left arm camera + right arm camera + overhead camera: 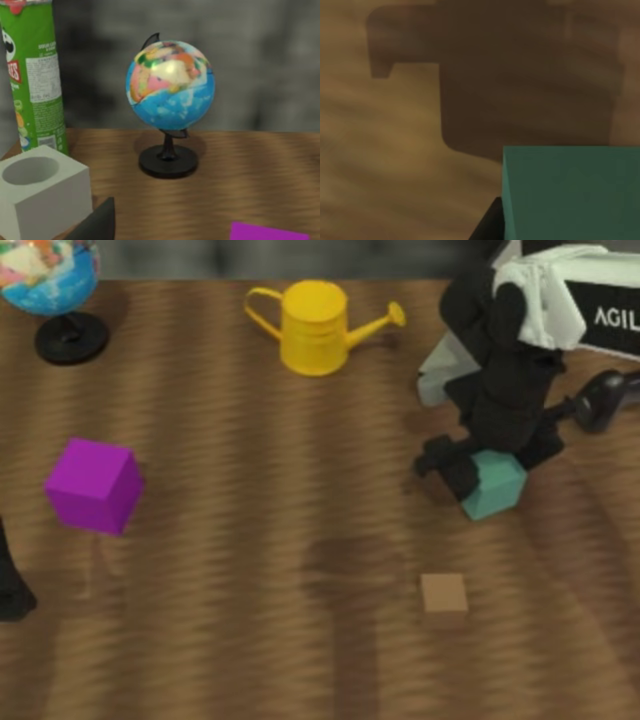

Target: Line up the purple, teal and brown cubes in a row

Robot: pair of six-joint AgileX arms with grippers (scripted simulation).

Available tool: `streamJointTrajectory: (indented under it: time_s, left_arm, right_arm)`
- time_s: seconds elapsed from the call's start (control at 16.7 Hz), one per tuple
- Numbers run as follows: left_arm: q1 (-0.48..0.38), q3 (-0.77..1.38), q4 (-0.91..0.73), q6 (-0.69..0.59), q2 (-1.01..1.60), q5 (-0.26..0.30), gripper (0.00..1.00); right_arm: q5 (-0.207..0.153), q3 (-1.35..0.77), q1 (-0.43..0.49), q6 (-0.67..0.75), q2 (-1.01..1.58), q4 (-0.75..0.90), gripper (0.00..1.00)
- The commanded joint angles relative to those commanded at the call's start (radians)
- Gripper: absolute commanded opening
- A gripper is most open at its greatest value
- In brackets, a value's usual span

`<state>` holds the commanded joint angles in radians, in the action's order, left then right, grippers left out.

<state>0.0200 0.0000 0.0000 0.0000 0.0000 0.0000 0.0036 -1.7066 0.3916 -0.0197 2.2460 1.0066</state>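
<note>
While down over the right half of the table:
Right gripper (478, 468): at the teal cube (494, 485), touching it; whether clamped, cannot tell.
Left gripper (12, 592): parked at the table's left edge; fingers unreadable.
Purple cube (93, 485): left side, tilted, near that edge.
Brown cube (444, 595): flat, nearer the front than the teal, apart from it.
Open room: bare wood (280, 540) between purple and brown.
Back edge: globe (170, 85), yellow watering can (318, 326).

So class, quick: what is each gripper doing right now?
Left gripper: parked at the table's left edge, fingers cannot be told.
Right gripper: at the matte teal-green cube, grip cannot be told.
</note>
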Motion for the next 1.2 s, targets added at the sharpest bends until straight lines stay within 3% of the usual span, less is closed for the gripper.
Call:
streamJointTrajectory:
  time_s: [0.3, 0.72, 0.9, 1.2]
  left_arm:
    - [0.000, 0.000, 0.000, 0.000, 0.000, 0.000, 1.00]
    - [0.000, 0.000, 0.000, 0.000, 0.000, 0.000, 1.00]
    - [0.000, 0.000, 0.000, 0.000, 0.000, 0.000, 1.00]
    - [0.000, 0.000, 0.000, 0.000, 0.000, 0.000, 1.00]
  right_arm:
    - [-0.001, -0.103, 0.006, -0.002, -0.051, 0.159, 0.00]
    - [-0.001, -0.099, 0.025, 0.036, -0.057, 0.160, 0.00]
    - [0.002, -0.077, 0.094, 0.166, -0.079, 0.163, 0.00]
    - [0.007, -0.003, 0.262, 0.539, -0.138, 0.170, 0.00]
